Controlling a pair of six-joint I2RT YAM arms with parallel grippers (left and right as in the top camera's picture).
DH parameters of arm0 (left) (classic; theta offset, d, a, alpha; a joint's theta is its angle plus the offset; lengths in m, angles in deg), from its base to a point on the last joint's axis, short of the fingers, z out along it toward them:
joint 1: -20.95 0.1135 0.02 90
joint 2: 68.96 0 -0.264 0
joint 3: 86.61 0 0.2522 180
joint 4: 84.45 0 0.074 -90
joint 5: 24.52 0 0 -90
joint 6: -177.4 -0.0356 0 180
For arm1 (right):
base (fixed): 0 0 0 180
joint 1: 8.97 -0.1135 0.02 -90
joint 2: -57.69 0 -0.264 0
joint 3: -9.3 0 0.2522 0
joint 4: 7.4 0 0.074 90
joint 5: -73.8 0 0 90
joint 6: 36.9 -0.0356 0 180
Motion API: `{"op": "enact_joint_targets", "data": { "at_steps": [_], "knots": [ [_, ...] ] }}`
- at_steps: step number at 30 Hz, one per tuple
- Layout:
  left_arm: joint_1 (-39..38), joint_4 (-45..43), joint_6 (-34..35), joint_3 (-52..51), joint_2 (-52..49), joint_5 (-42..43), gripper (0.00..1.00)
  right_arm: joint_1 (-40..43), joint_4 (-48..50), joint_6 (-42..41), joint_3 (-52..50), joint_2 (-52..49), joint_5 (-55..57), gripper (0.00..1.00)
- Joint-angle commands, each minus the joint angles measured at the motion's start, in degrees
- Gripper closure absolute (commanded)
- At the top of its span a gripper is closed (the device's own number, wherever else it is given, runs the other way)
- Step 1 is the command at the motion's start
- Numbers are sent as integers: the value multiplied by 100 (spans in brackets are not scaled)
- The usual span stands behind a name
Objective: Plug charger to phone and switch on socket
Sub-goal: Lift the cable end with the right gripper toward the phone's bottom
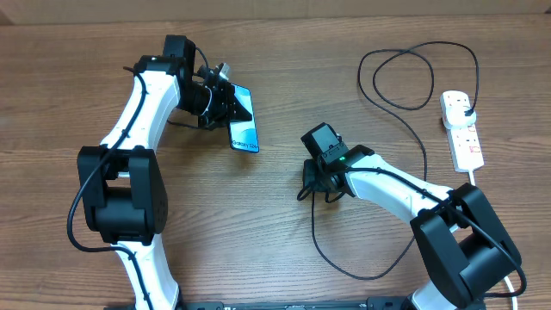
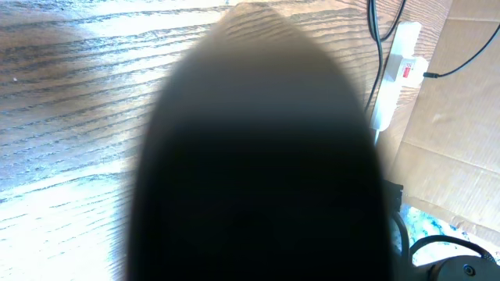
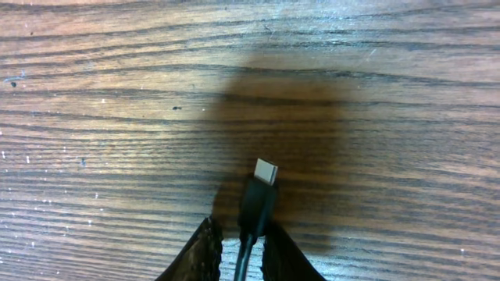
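My left gripper (image 1: 225, 105) is shut on the phone (image 1: 244, 127), holding it tilted off the table at the back left, its light-blue screen showing. In the left wrist view the phone is a dark blur (image 2: 258, 156) that hides the fingers. My right gripper (image 1: 310, 185) is at mid-table. In the right wrist view it (image 3: 242, 230) is closing on the charger's connector (image 3: 258, 199), whose metal tip points away just above the wood. The thin black charger cable (image 1: 424, 155) loops to its plug head (image 1: 466, 107), seated in the white socket (image 1: 465, 142) at the far right.
The cable lies in a loop behind the socket and a long loop (image 1: 344, 267) near the front edge, by the right arm's base. The socket also shows in the left wrist view (image 2: 393, 74), next to brown cardboard (image 2: 461, 133) beyond the table.
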Motion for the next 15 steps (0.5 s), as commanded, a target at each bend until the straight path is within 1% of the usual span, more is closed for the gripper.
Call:
{"op": "enact_joint_targets", "data": {
  "at_steps": [1, 2, 5, 7, 9, 11, 13, 15],
  "knots": [
    [-11, -2, -17, 155, 216, 243, 96, -7, 2, -24, -96, -131, 153, 94],
    [-11, 2, -22, 155, 216, 243, 96, -7, 0, -24, -96, -131, 153, 96],
    [4, 72, -33, 155, 216, 313, 96, 0, -2, -17, -79, -127, 101, 96],
    [61, -33, -48, 155, 216, 531, 96, 17, -101, 24, -4, -79, 116, 96],
    [149, -271, -378, 155, 238, 1255, 96, 173, -295, 94, 162, 96, 42, 97],
    [251, -463, -704, 155, 275, 1985, 96, 337, -308, 570, 289, 345, -428, 97],
    [415, -590, -1075, 155, 350, 2695, 96, 778, -369, 1198, 474, 997, -1954, 96],
    [555, -586, -1467, 155, 485, 3357, 96, 1082, -341, 1746, 474, 1377, -3438, 96]
  ]
}}
